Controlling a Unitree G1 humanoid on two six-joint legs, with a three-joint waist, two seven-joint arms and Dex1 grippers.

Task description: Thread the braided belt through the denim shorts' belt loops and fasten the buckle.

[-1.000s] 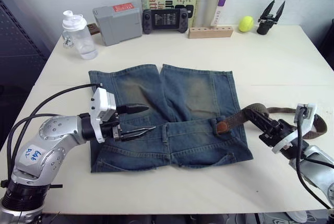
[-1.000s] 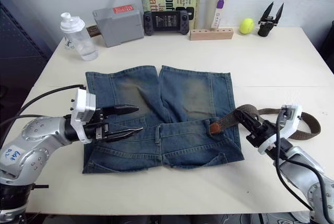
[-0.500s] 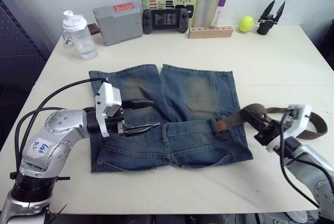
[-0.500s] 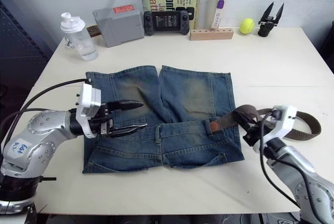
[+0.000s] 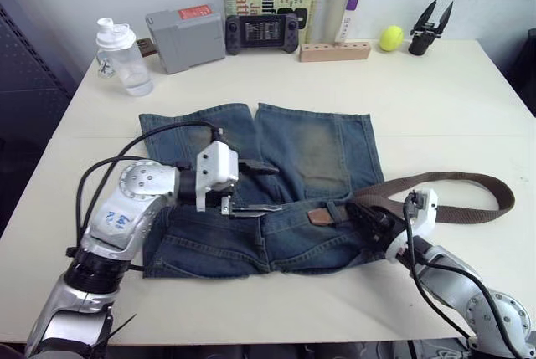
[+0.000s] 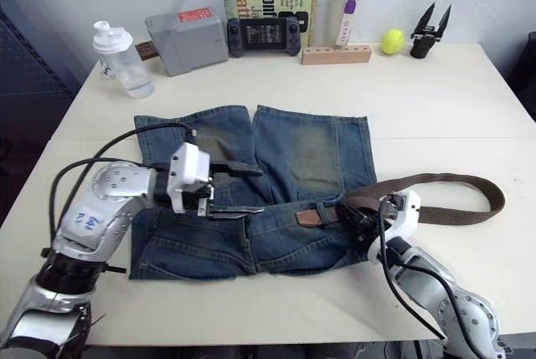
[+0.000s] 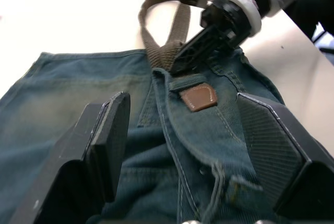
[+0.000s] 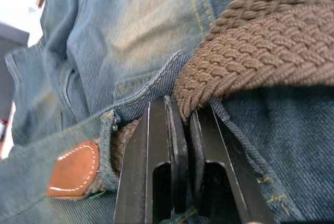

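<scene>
Woven brown braided belt (image 5: 435, 180), tan tip through a belt loop (image 5: 335, 210), pinched in right pincer (image 5: 368, 218); left pincer (image 5: 261, 187) gapes.

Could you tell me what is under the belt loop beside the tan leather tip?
The braided belt passes under that belt loop; its tan leather tip sticks out beyond. The stretch beneath the denim strip is covered.

The belt (image 6: 435, 196) vanishes under a loop (image 8: 108, 153) at the waistband, only its tan tip (image 6: 308, 217) emerging toward 9 o'clock; its buckle is hidden
</scene>
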